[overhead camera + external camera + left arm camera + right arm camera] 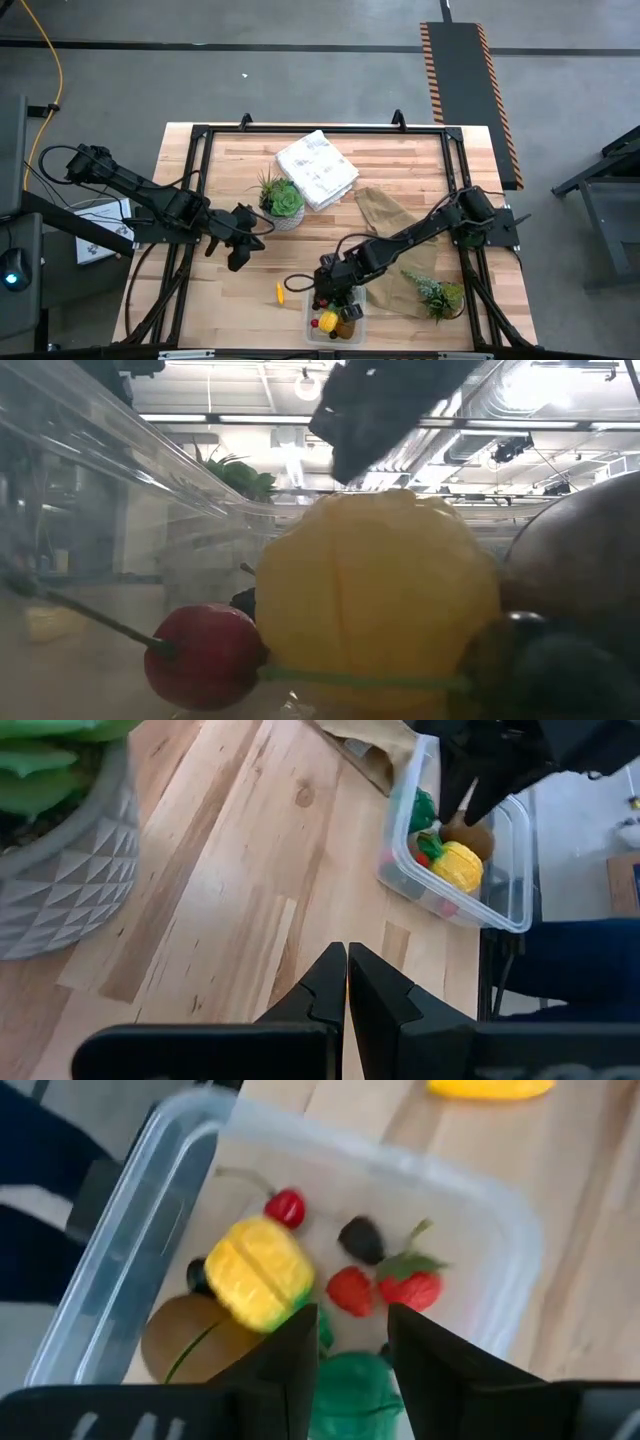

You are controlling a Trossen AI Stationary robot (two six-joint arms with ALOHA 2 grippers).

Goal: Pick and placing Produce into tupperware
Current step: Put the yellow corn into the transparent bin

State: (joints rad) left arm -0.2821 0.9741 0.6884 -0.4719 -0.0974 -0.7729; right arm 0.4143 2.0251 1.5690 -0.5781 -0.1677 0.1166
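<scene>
Right gripper [348,1342] hangs over the clear box [150,1190] at the desk's [400,165] near edge, jaws slightly spread with a green piece [355,1385] between them; whether they pinch it cannot be told. In the box lie a lemon [258,1272], a brown ball [185,1342] and red berries [388,1290]. 1 yellow piece [281,292] lies just outside. Left gripper [347,975] waits mid-desk beside a potted plant [280,202], jaws pressed together.

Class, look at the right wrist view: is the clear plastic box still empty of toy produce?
No: the clear plastic box holds a yellow lemon, red berries and a brown kiwi-like ball.
</scene>
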